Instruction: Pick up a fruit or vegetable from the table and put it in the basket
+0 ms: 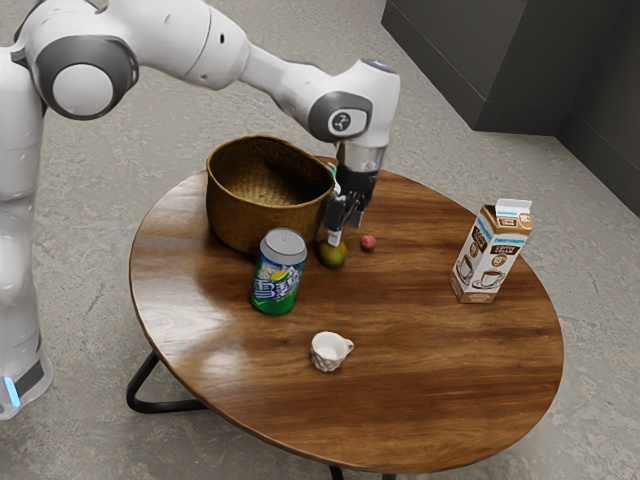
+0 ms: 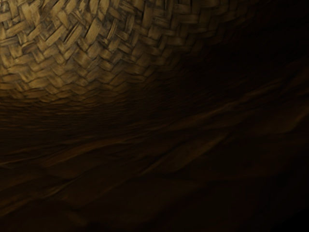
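Observation:
My gripper (image 1: 345, 231) points down beside the woven basket (image 1: 232, 218), on its side toward the exterior view's right. Its two fingers stand apart, open, with the tips close above a round brownish-green fruit (image 1: 333, 255); whether they touch it I cannot tell. A small pinkish-red fruit (image 1: 368, 243) lies on the table just past it, toward the exterior view's right. In the wrist view, the basket's braided weave (image 2: 72, 53) is very close to the camera, lit in one part and dark elsewhere.
On the round wooden table (image 1: 430, 375) stand a green-and-blue soda can (image 1: 277, 280) in front of the basket, a small white cup (image 1: 328, 352) nearer the front, and a coffee-creamer carton (image 1: 488, 255) toward the exterior view's right.

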`<state>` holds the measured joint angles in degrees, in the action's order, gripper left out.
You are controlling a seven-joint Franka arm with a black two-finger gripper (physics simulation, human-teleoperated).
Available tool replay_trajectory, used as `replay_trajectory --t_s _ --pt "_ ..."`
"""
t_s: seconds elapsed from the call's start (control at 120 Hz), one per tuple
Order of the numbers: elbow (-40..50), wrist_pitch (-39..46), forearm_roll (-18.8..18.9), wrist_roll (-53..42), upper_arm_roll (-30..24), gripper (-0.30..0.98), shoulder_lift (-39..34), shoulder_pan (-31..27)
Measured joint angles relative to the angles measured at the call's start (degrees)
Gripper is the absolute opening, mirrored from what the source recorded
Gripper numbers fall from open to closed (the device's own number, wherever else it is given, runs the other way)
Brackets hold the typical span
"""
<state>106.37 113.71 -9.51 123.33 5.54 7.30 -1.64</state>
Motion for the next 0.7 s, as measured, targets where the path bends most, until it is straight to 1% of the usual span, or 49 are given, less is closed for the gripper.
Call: replay_trajectory --t_s 0.325,0.617,0.7 --pt "2.77 1.55 -0.26 0.69 0.0 0.69 -1.02 0.02" --pt "3.11 2.56 -0.36 0.71 -0.01 0.69 -0.82 0.17" --pt "3.92 4.35 -0.26 0.16 0.06 0.68 -0.81 0.58"
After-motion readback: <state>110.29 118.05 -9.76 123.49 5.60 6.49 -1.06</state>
